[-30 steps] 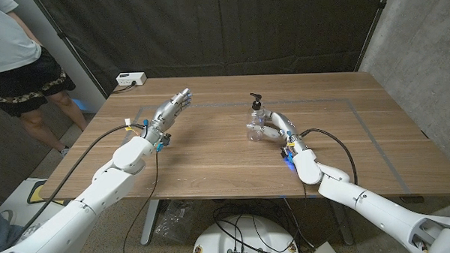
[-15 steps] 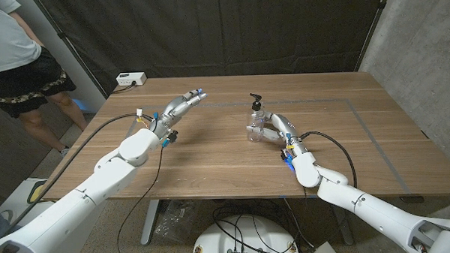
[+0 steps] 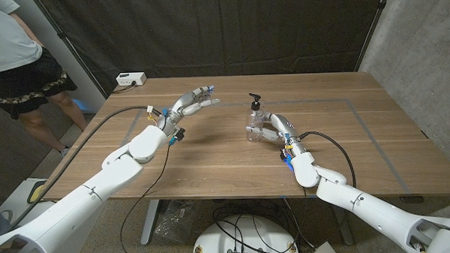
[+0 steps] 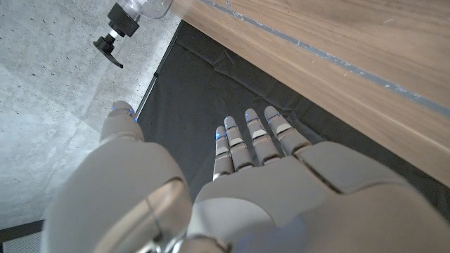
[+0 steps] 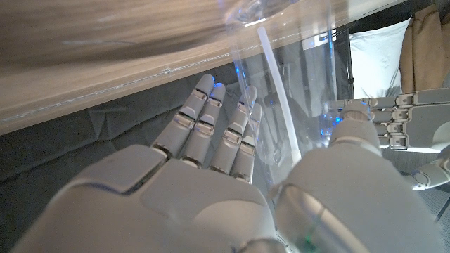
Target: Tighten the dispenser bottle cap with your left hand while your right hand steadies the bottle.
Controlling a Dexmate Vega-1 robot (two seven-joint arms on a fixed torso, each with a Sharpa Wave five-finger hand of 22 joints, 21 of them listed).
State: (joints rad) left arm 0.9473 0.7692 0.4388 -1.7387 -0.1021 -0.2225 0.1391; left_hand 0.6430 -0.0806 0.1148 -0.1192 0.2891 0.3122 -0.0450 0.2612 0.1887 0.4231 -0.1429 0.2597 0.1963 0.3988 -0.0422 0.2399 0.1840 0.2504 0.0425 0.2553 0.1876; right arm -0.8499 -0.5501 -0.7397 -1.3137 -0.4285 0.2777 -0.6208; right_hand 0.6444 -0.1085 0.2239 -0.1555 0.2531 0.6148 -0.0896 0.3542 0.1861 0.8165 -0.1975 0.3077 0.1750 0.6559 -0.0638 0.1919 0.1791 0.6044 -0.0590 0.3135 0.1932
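A clear bottle [image 3: 256,125] with a black pump cap [image 3: 255,101] stands upright on the table [image 3: 211,161], right of its middle and about midway between the near and far edges. The right hand [image 3: 274,127] wraps the bottle's body from the right, its fingers curled around the clear plastic; in the right wrist view the fingers [image 5: 211,130] lie against the bottle wall [image 5: 295,84], which is so transparent and full of glare that its edges are hard to trace. The bottle's lower part is partly covered by that hand in the head view, so whether it holds liquid cannot be told. The left hand [image 3: 195,100] hangs above the table, left of the bottle and well apart from it, fingers extended and spread toward the cap, holding nothing. In the left wrist view the left fingers [image 4: 253,137] reach out with nothing between them, and the cap [image 4: 112,39] shows at a corner, the bottle's body cut off by the frame edge. A white box [image 3: 130,79] sits at the table's far left corner; its details are too small to read. A person [image 3: 16,55] stands off the far left of the table, cut off by the picture's edge. A faint taped outline [image 3: 364,122] runs across the tabletop.
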